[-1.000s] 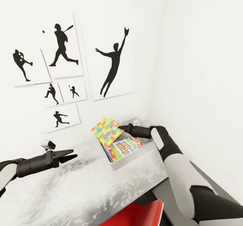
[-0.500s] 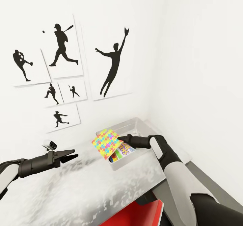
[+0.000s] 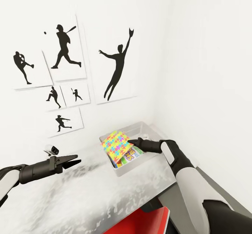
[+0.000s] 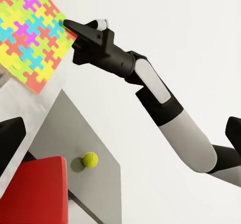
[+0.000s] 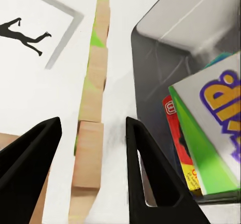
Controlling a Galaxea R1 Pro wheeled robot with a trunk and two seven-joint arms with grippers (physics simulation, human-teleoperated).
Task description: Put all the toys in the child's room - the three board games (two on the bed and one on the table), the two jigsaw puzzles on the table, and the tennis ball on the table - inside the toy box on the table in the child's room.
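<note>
My right gripper [image 3: 132,142] is shut on the edge of a jigsaw puzzle [image 3: 117,143], a thin board with a multicolour piece pattern. It holds the board tilted over the open light-grey toy box [image 3: 130,168] at the table's far right corner. Between the fingers, the right wrist view has the jigsaw puzzle [image 5: 91,133] edge-on, beside the toy box [image 5: 175,48]. Board games [image 3: 130,154] lie in the box, one green-edged [image 5: 216,128], one red [image 5: 179,142]. The tennis ball [image 4: 90,159] rests on a lower grey surface. My left gripper [image 3: 75,161] hovers open and empty over the table [image 3: 87,199].
Black baseball-player silhouette pictures [image 3: 115,66] hang on the white wall behind the table. A white wall closes the corner at the right. A red object [image 3: 140,223] sits low in front of the table, by the grey surface with the ball.
My right gripper has carried the jigsaw puzzle down and to the right, over the toy box, and the board now tilts more steeply. The left arm has stayed still.
</note>
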